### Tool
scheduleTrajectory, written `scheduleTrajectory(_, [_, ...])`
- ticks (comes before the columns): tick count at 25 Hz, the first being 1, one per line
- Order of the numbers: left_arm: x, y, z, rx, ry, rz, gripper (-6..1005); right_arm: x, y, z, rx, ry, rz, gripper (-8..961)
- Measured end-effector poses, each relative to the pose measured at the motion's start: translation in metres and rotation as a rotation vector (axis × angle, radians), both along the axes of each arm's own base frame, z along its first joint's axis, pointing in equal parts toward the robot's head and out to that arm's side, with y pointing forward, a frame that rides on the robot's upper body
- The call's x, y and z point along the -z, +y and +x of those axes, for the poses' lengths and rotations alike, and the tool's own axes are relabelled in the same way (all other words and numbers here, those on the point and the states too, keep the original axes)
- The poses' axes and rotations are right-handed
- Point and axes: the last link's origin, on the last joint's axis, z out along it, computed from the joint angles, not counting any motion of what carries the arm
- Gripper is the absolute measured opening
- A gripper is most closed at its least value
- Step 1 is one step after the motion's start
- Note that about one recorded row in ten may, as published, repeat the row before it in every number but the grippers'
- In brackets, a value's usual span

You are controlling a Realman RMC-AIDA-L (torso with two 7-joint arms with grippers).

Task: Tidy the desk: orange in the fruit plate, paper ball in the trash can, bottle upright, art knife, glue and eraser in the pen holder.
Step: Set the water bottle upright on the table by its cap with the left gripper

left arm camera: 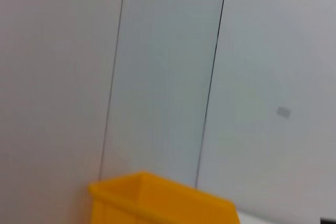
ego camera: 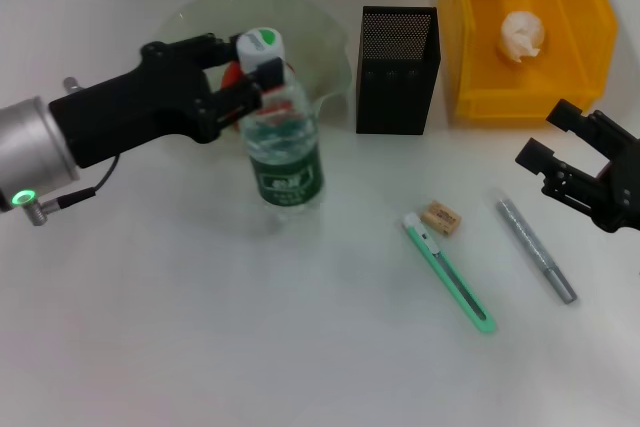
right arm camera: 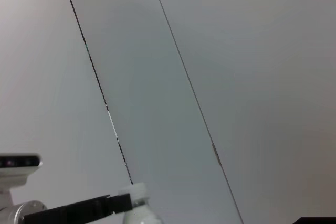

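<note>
Bottle [ego camera: 283, 137] held upright at neck by left gripper [ego camera: 240, 82], frame upper left. Right gripper [ego camera: 572, 162] spread, empty, nearest glue stick [ego camera: 536, 249], lying diagonally.

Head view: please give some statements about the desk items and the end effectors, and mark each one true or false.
1. The water bottle stands upright, with the left end effector at its neck. True.
2. The paper ball lies on the desk. False: it is inside the yellow bin.
3. The eraser lies beside the green art knife. True.
4. The glue stick is in the black mesh pen holder. False: it lies on the desk.
5. The right end effector holds the eraser. False: it is open and holds nothing.
</note>
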Motion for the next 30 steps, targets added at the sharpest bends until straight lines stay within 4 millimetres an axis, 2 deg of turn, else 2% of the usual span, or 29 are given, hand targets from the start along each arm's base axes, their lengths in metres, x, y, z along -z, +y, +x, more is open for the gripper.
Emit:
scheduleTrajectory(8, [0.011, -0.007, -0.024, 0.026, -0.080, 0.125, 479, 0.003, 0.005, -0.004, -0.005, 0.006, -0.006, 846])
scheduleTrajectory(14, [0.024, -0.010, -0.034, 0.019, -0.088, 0.202, 485, 0.005, 0.006, -0.005, -0.002, 0.010, -0.011, 846])
scheduleTrajectory(30, [0.041, -0.021, -0.041, 0.039, -0.046, 0.211, 502, 0.010, 0.006, -0.007, -0.008, 0.015, -0.008, 846])
